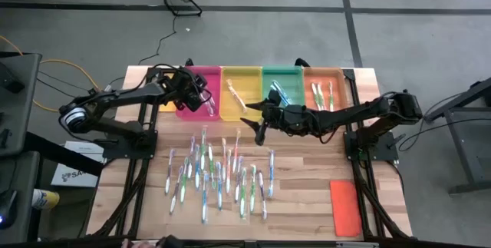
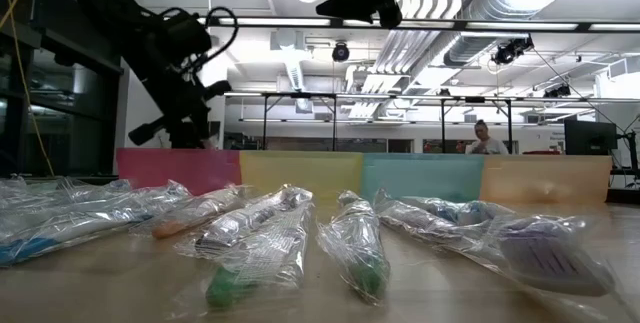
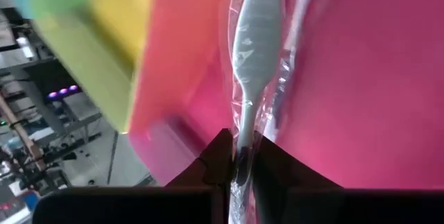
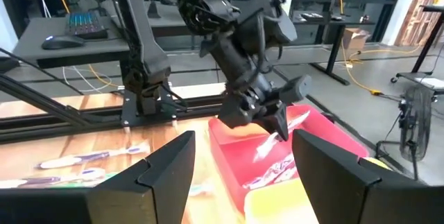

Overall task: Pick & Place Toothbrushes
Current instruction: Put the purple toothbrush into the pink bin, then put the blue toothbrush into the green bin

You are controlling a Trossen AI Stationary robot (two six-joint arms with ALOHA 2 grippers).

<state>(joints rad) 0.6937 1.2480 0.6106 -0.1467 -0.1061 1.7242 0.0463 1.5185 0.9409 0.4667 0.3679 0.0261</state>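
High view, table (image 1: pixel 307 209): wooden, seen from above.
6 o'clock, nearest: loose toothbrushes (image 1: pixel 219 175) in clear wrappers, scattered over the wood.
5 o'clock: flat orange lid (image 1: pixel 345 207).
Centre: right pincer (image 1: pixel 259 130), fingers spread wide, holding nothing.
11 o'clock, far: left pincer (image 1: pixel 205 97) over the pink tray (image 1: pixel 186 108), closed on a wrapped toothbrush (image 3: pixel 253 50).
12 o'clock: yellow tray (image 1: pixel 230 113).

Left gripper (image 3: pixel 239 165) over the pink tray (image 3: pixel 374 78)

Its two dark fingers (image 3: pixel 216 156) pinch the thin end of a wrapped white toothbrush (image 3: pixel 254 44), which hangs over the tray's pink floor. A second wrapped brush (image 3: pixel 297 23) lies just beside it. The yellow tray (image 3: pixel 111 37) adjoins the pink one.
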